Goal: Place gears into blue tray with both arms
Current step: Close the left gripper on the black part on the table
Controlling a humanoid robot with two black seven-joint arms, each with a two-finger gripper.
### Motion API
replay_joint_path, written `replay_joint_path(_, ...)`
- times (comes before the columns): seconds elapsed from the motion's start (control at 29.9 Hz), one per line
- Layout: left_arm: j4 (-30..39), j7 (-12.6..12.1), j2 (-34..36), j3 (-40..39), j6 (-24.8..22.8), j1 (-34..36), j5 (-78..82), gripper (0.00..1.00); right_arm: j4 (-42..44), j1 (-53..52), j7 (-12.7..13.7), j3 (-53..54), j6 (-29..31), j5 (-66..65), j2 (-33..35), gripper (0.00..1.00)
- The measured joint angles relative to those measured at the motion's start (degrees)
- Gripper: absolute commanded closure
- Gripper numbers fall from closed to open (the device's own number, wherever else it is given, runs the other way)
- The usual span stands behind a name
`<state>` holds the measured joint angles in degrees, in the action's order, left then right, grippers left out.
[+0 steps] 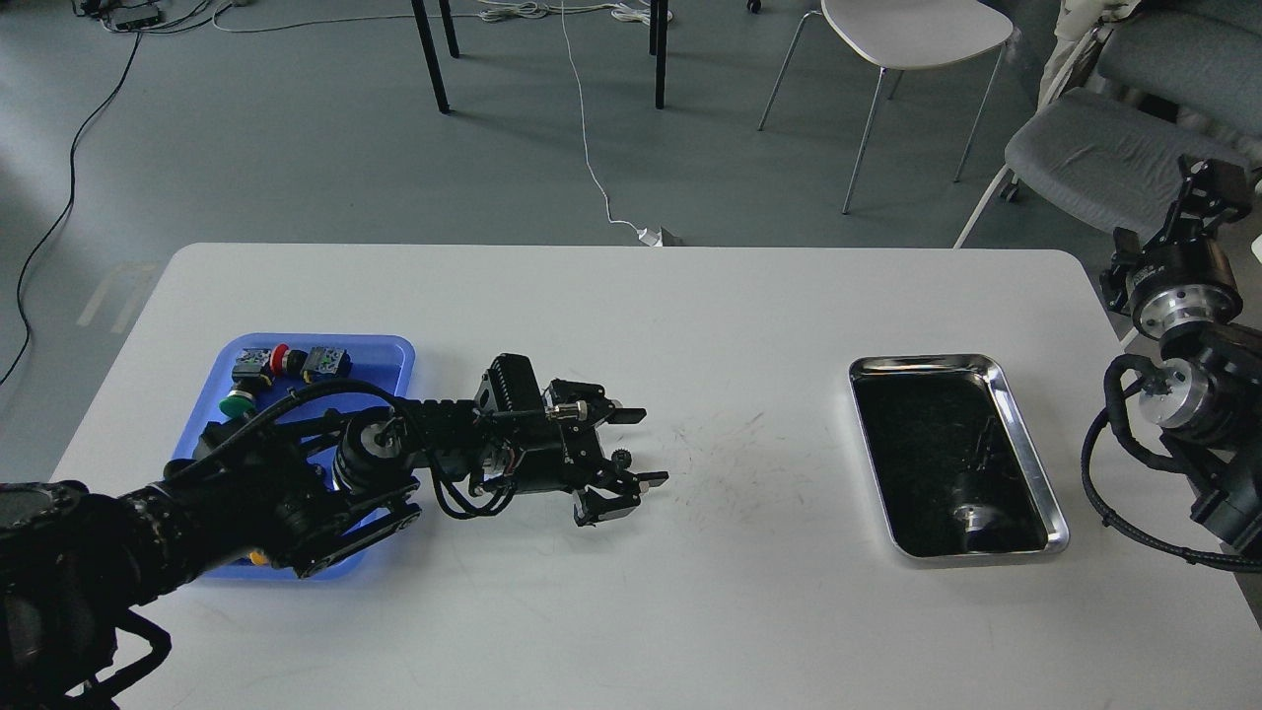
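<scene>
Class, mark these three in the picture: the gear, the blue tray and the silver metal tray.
gear (621, 458): head view, on its toothed rim, between the open left gripper's fingers.
blue tray (380, 344): head view, on its far rim near the right corner.
silver metal tray (1025, 444): head view, on its shiny right rim.

One gear (621, 457), one blue tray (389, 351), one silver tray (1025, 444), three push-button switches (286, 363) visible in the blue tray, two arms, one bench (690, 316).
</scene>
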<state>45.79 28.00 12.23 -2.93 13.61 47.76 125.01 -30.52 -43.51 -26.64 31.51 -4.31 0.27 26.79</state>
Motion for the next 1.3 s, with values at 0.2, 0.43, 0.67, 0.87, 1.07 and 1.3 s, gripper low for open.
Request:
replay_joint_path(0.2, -0.63, 0.01, 0.32, 2.91, 2.67, 0.05, 0.00, 0.38, -0.07, -0.01, 0.00, -0.06, -0.06, 0.00, -0.14, 0.03)
replay_joint_path(0.43, -1.23, 0.00, 0.38, 3.52, 3.42, -0.17, 0.00, 0.47, -0.07, -0.01, 0.00, -0.31, -0.09, 0.00, -0.16, 0.03)
replay_joint_path(0.67, -2.34, 0.00, 0.15, 4.28, 3.49, -0.19, 0.00, 0.55, -0.05, -0.01, 0.00, -0.40, -0.09, -0.08, -0.16, 0.03)
replay_joint_path(0.87, -3.37, 0.00, 0.08, 4.56, 3.53, -0.28, 0.00, 0.59, 0.02, -0.01, 0.00, -0.50, -0.09, -0.09, -0.16, 0.03)
replay_joint_path(1.07, -3.43, 0.00, 0.14, 4.57, 3.53, -0.07, -0.01, 0.70, 0.02, 0.08, -0.07, -0.62, -0.09, -0.13, -0.16, 0.03)
replay_joint_path(1.3, -3.43, 0.00, 0.17, 4.57, 3.53, -0.06, -0.01, 0.77, 0.02, 0.14, -0.08, -0.75, -0.04, -0.19, -0.17, 0.03)
